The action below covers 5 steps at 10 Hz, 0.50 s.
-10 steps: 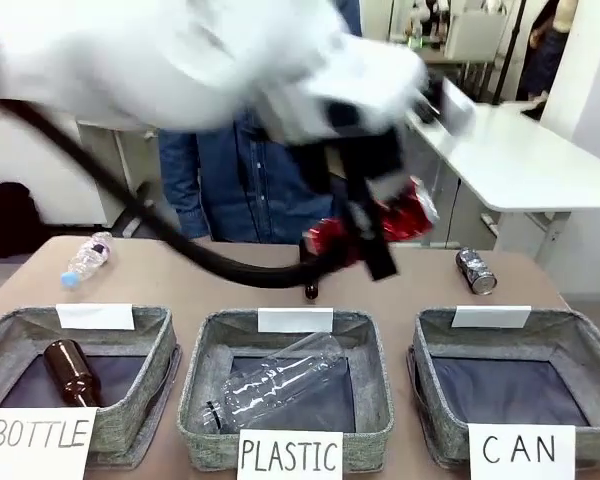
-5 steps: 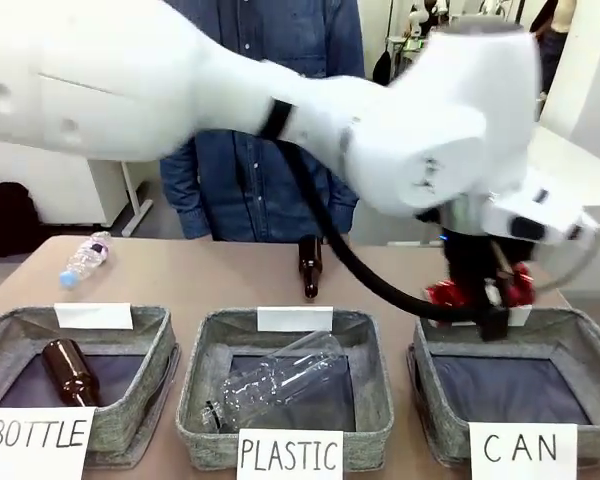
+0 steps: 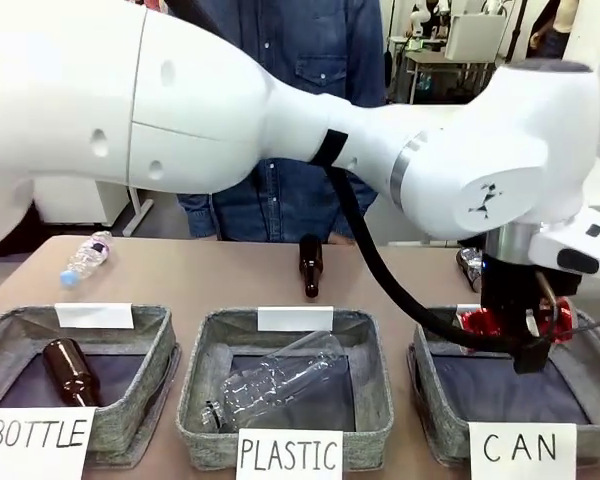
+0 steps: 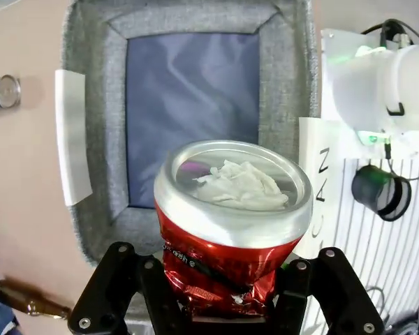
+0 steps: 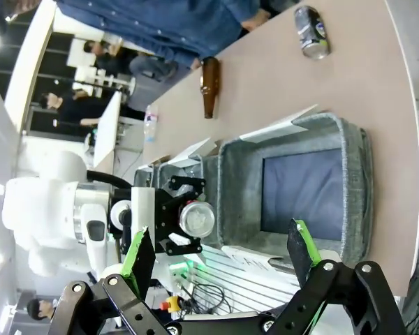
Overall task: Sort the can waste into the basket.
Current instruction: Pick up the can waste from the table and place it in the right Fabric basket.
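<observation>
- Front view: the left arm (image 3: 280, 110) crosses from picture left to the right-hand basket (image 3: 435, 395), which carries the "CAN" card (image 3: 521, 450). The left gripper (image 3: 517, 335) hangs over the basket's far half. The red can (image 3: 477, 322) shows on either side of the black fingers.
- The left wrist view adds the grip detail, looking straight down the fingers. Both fingers are closed on the crumpled lower body of the red can, and its silver end faces the camera. The basket's dark lining lies directly below. The front view cannot show this contact.
- The left wrist view also shows the blank white tag (image 4: 71, 136) on the basket's far wall.
- Grey-silver can (image 5: 311, 31): the right wrist view shows it whole, lying on its side on the table (image 3: 180, 275) beyond the basket's tagged wall, outside the basket. In the front view most of it is hidden behind the arm.
- Right gripper (image 5: 216, 255): jaws spread wide, nothing between the green pads. It looks at the basket from the side, with the left gripper and its can farther off.
- A brown bottle (image 3: 310, 266) stands on the table, well apart from the grey-silver can.
</observation>
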Each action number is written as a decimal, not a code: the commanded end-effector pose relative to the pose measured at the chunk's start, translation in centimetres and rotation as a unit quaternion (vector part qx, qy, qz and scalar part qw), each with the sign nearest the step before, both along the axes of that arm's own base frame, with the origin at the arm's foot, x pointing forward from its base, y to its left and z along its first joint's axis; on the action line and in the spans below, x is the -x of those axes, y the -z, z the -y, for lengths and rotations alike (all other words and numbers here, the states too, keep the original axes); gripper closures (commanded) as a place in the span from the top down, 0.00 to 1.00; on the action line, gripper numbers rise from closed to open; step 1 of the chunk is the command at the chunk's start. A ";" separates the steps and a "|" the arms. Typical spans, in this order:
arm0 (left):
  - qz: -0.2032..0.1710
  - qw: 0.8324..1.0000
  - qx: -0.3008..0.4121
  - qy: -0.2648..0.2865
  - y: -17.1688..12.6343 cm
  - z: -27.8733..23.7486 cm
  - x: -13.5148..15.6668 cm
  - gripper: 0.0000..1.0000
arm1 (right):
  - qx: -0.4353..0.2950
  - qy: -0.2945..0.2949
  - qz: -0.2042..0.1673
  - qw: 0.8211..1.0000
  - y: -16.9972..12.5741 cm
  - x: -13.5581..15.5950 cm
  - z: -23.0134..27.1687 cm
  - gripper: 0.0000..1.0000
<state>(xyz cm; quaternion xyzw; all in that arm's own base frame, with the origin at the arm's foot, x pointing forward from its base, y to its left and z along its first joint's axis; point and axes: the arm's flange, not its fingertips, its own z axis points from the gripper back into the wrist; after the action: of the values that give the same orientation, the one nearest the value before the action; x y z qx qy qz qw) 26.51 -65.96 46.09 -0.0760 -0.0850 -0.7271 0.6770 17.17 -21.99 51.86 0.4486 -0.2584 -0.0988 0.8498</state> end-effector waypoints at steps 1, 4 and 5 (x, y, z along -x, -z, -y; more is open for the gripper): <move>0.010 1.000 -0.004 0.011 -0.7 0.2 -0.8 0.51 | -0.008 0.009 -0.003 1.000 -0.3 -0.1 -0.1 1.00; 0.019 1.000 0.006 0.016 -0.8 0.1 -0.6 1.00 | -0.008 0.009 -0.003 1.000 -0.3 -0.1 -0.1 1.00; 0.018 1.000 0.007 0.016 -0.8 0.0 -0.6 1.00 | -0.008 0.009 -0.003 1.000 -0.3 -0.1 -0.1 1.00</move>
<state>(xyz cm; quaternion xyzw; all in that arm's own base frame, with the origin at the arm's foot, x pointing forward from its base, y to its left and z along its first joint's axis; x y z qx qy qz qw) 27.22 -65.87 46.83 -0.0725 -0.0904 -0.7337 0.6695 17.17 -22.00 51.85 0.4488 -0.2582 -0.0993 0.8497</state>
